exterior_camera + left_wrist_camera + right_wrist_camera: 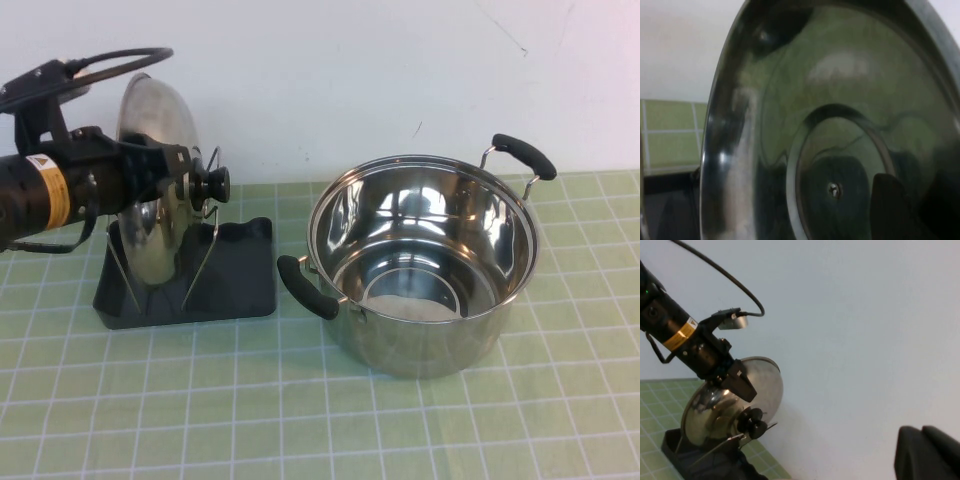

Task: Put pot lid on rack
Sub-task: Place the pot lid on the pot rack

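Note:
The shiny steel pot lid [150,110] stands on edge in the dark rack [240,280], between its wire loops [207,245]. Its black knob [213,186] points towards the pot. My left gripper [175,165] reaches in from the left at mid-height and is shut on the lid, one finger on each face. The left wrist view shows the lid's hollow inside [840,100] with a dark finger [890,200] against it. The right wrist view shows the lid [715,410], rack [690,460] and left gripper [740,385] from afar. My right gripper [927,450] is shut, empty, and out of the high view.
A deep steel pot [420,260] with two black handles stands right of the rack; its near handle [305,288] lies close to the rack's edge. A green gridded mat [300,420] covers the table. A white wall stands behind.

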